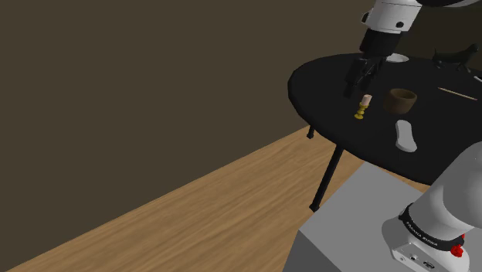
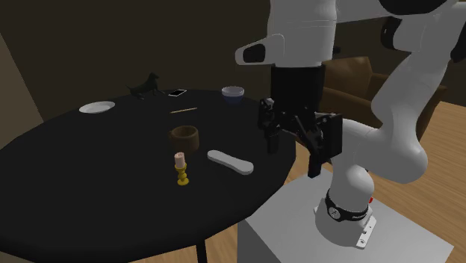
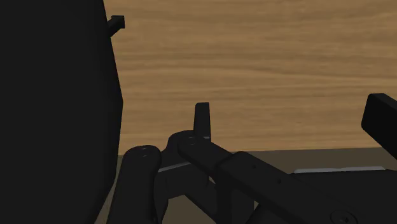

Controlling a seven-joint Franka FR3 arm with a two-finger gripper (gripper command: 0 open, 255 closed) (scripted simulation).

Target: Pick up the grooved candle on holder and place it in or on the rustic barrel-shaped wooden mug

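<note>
A short pinkish candle on a small gold holder (image 1: 362,107) (image 2: 181,169) stands upright on the round black table (image 1: 324,85) (image 2: 75,172). A squat brown wooden mug (image 1: 401,100) (image 2: 184,137) sits close behind it, open side up. My black gripper (image 1: 359,82) (image 2: 291,142) hangs in the air above the table's edge, off to the second exterior view's right of the candle and clear of it. In the wrist view the gripper (image 3: 292,121) has its fingers (image 3: 202,119) wide apart with only wooden floor between them, so it is open and holds nothing.
A white oblong object (image 2: 230,161) (image 1: 405,135) lies between the mug and the stand. Farther back are a thin stick (image 2: 184,110), a white plate (image 2: 97,107), a dark animal figurine (image 2: 145,87), a flat phone-like slab (image 2: 177,93) and a small bowl (image 2: 233,92). Wooden floor surrounds the table.
</note>
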